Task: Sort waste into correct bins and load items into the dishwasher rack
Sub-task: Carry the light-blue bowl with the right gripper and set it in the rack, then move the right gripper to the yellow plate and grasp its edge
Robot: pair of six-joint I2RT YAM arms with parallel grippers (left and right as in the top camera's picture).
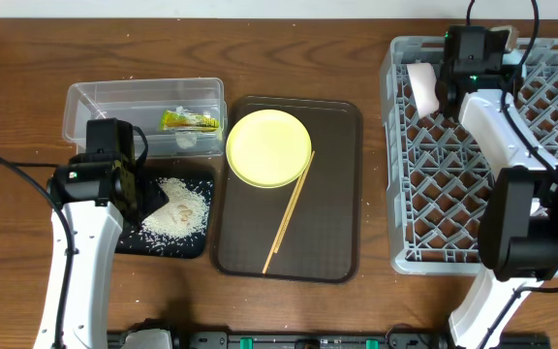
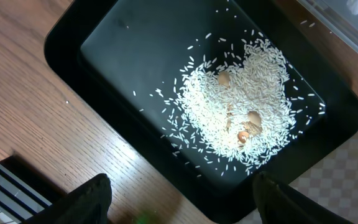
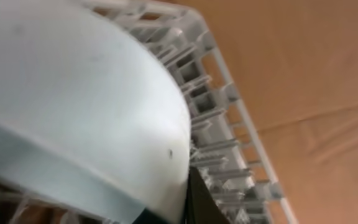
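The grey dishwasher rack (image 1: 550,165) fills the right side. My right gripper (image 1: 444,85) is at its far left corner, shut on the rim of a white bowl (image 1: 422,87) standing on edge among the pegs. The bowl (image 3: 73,106) fills the right wrist view, with one dark finger (image 3: 199,198) against it. My left gripper (image 1: 136,189) hangs open and empty (image 2: 179,190) over the left edge of the black tray (image 1: 197,247), which holds the rice crumbs (image 2: 241,106). The green-and-yellow wrapper (image 1: 190,120) lies in the clear tub (image 1: 95,97). The blue bowl and green cup are out of view.
A brown serving tray (image 1: 337,194) sits mid-table with the yellow plate (image 1: 268,147) and the chopsticks (image 1: 289,211) on it. Bare wooden table (image 1: 27,58) surrounds the containers. A few brownish bits (image 2: 248,124) lie in the rice.
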